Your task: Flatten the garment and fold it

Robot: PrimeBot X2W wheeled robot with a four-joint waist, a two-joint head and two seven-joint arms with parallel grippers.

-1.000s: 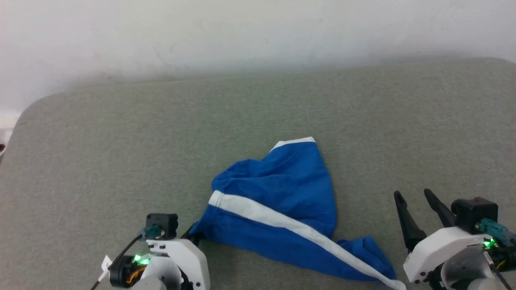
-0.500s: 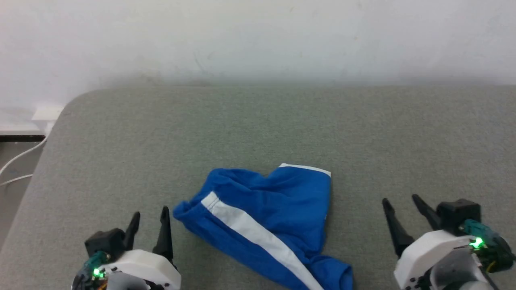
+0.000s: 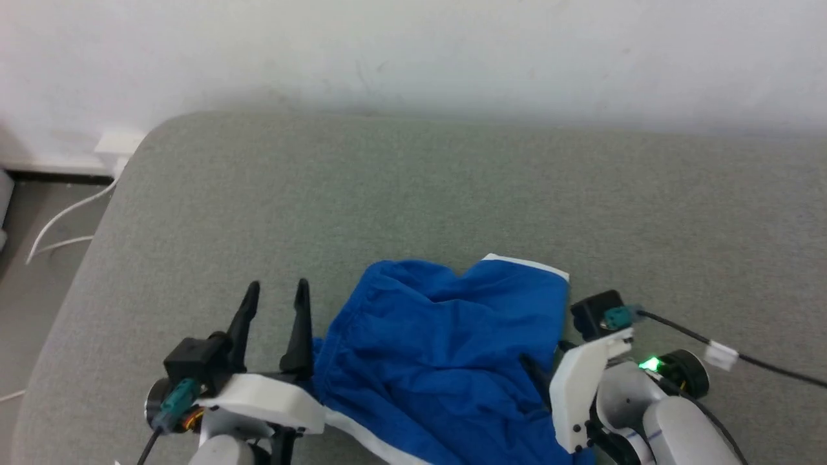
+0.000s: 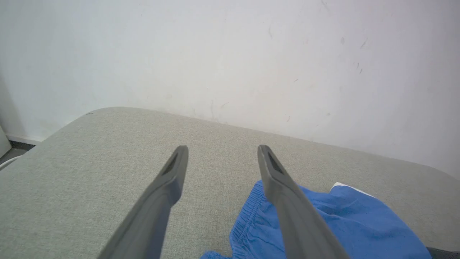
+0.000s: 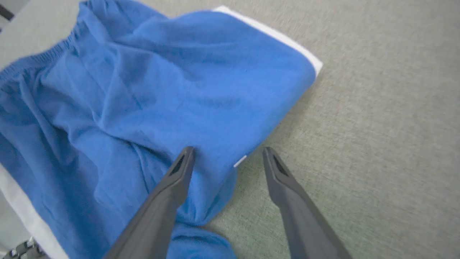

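The garment [image 3: 439, 349] is a pair of royal-blue shorts lying crumpled on the grey cushion [image 3: 413, 194]. Its white hem band [image 3: 526, 263] is at the far right and a white stripe [image 3: 362, 438] runs along the near edge. My left gripper [image 3: 276, 290] stands open just left of the gathered waistband [image 4: 248, 208], holding nothing. My right gripper [image 5: 229, 151] is open and straddles the garment's [image 5: 161, 90] right edge, with one finger over the blue fabric and the other over bare cushion. In the head view the right gripper [image 3: 546, 358] is turned in towards the shorts.
A white wall [image 3: 413, 51] backs the cushion. The cushion's rounded left edge [image 3: 97, 213] drops to a floor with white cables [image 3: 58, 223] and a white box [image 3: 119, 142]. My right wrist's cable [image 3: 717, 354] trails to the right.
The head camera has shifted. My left gripper let go of the garment's corner and now stands open beside it. My right gripper swung in from the right onto the garment's edge.
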